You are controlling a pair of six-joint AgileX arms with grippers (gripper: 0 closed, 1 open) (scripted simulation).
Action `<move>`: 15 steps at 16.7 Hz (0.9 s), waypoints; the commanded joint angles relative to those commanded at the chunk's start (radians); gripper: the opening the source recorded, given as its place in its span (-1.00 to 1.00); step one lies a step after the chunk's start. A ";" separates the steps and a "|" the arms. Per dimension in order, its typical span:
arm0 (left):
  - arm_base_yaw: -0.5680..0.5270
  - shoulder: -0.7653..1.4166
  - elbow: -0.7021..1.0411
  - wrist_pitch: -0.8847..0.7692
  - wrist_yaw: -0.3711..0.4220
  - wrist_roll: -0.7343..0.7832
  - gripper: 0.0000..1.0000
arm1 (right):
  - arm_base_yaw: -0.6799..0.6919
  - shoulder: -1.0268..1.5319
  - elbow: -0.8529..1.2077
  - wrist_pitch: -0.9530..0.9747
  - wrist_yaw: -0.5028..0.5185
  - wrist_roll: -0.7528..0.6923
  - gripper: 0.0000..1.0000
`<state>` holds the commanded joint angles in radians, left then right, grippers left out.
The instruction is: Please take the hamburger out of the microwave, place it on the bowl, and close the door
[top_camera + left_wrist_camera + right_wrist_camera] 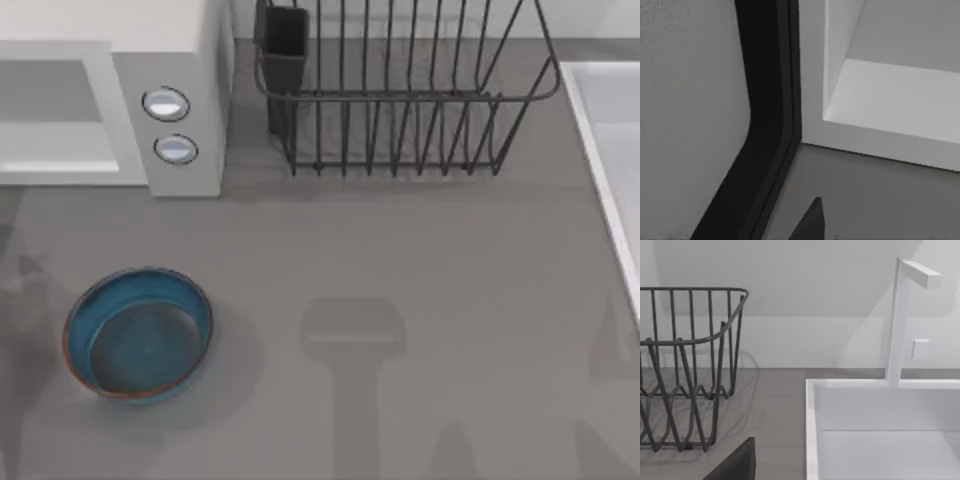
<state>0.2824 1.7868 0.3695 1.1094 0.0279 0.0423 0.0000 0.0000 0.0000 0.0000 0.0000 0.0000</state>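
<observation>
Nearest, the round blue-teal bowl (138, 335) sits dark-bottomed and unfilled. My left gripper's finger tip (812, 220) shows before the boxy white-grey microwave (180, 90); whether it is spread, I cannot tell. Hamburger unseen, possibly deep inside; orientation undetermined. Advise a level reach straight into the cavity.

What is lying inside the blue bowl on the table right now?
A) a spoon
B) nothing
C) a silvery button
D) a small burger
B: in the top view the bowl near the table's left side shows only its bare dark grey inside, with no food or tool in it.
</observation>
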 joint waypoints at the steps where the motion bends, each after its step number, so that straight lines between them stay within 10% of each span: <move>1: 0.000 -0.051 0.004 -0.056 -0.001 0.000 -1.00 | 0.000 0.000 0.000 0.000 0.000 0.000 1.00; 15: -0.018 -0.285 0.048 -0.361 -0.022 -0.027 -1.00 | 0.000 0.000 0.000 0.000 0.000 0.000 1.00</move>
<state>0.2642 1.5014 0.4177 0.7489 0.0060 0.0153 0.0000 0.0000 0.0000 0.0000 0.0000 0.0000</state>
